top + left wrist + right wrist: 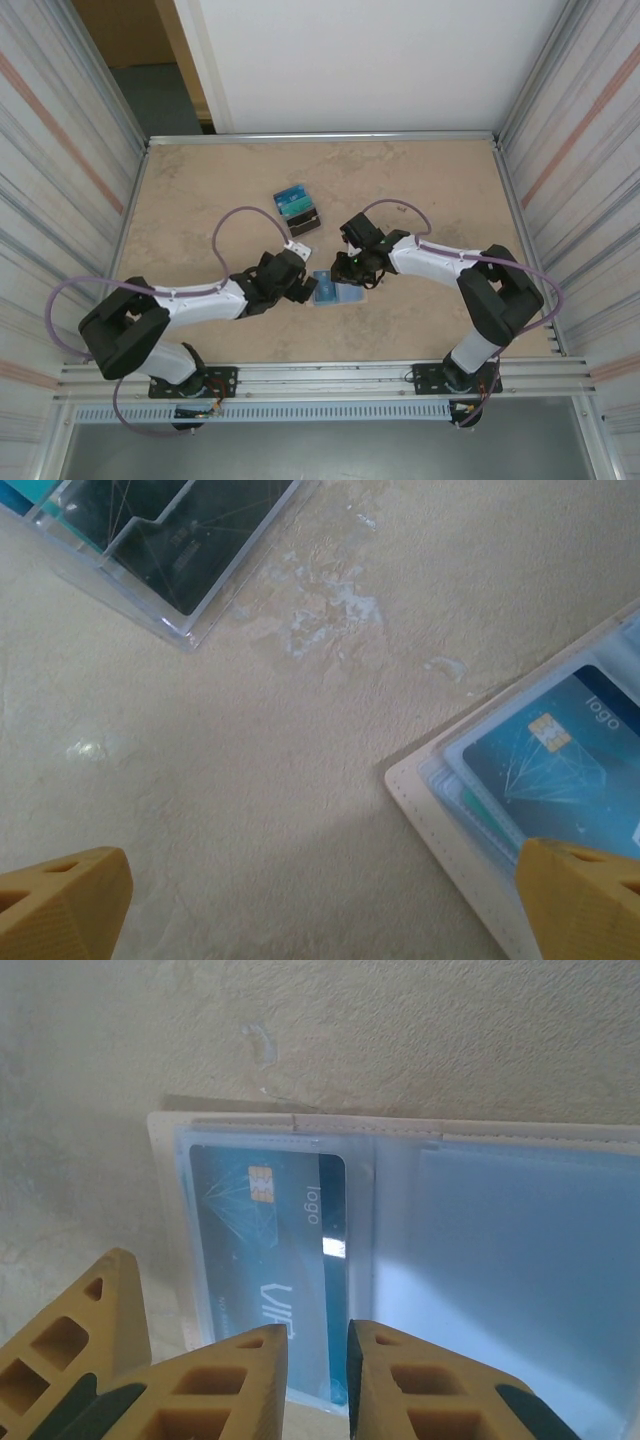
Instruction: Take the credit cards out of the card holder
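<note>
One card (265, 1260) shows face up in the holder (162, 1210): blue, with a chip, tucked under the glossy clear sleeve. There's maybe a teal edge of another beneath it. The holder lies open and flat on the counter (250, 780), between the two arms.

I'd guess the card is light, stiff and slick, and the sleeve will hug it. Best bet is the edge nearest the fold, where the pocket seems to open, then slide it out flat instead of lifting. The holder's light too, so it'll probably skate along unless something pins it.

The right tool (347, 1345) is narrowed to a slit right at the card's near end, and I can't tell if it's got hold of anything. The left tool (322, 900) is spread wide, low over the counter, with one finger over the holder's edge, which is handy for pinning.

A clear tray (185, 635) with a pile of cards (297, 210) sits farther back, well apart and not blocking. The only real crowding is the two tools being so close to each other.
</note>
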Controlling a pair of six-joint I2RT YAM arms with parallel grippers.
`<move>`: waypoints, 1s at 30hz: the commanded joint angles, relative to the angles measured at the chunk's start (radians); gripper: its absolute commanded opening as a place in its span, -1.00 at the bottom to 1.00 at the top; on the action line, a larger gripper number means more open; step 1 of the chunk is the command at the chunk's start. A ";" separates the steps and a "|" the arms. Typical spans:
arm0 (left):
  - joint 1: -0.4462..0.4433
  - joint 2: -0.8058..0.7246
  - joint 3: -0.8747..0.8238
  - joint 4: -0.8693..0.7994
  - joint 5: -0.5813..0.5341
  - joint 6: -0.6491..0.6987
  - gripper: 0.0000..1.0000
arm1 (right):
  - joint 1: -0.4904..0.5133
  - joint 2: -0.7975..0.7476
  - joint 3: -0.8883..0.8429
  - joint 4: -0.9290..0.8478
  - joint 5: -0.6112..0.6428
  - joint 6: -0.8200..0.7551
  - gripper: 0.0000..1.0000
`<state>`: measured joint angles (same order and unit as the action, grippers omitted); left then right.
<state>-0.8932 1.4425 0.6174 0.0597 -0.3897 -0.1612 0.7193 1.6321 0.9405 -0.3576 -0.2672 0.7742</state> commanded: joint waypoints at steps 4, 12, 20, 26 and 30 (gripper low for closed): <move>-0.004 0.043 0.045 0.052 0.007 -0.016 0.98 | -0.008 0.041 0.012 0.012 -0.024 -0.023 -0.62; -0.005 0.095 0.059 0.055 0.016 -0.016 0.97 | -0.021 0.055 -0.001 0.044 -0.063 -0.018 -0.68; -0.004 0.128 0.071 0.024 0.020 -0.011 0.97 | -0.041 0.061 -0.028 0.092 -0.106 -0.007 -0.72; -0.005 0.131 0.074 -0.013 0.000 -0.002 0.97 | -0.055 0.077 -0.047 0.120 -0.131 0.006 -0.75; -0.005 0.134 0.075 -0.026 -0.007 -0.003 0.97 | -0.065 0.083 -0.060 0.144 -0.148 0.015 -0.75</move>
<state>-0.8932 1.5616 0.6727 0.0788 -0.3756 -0.1612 0.6647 1.6989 0.8913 -0.2325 -0.3878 0.7776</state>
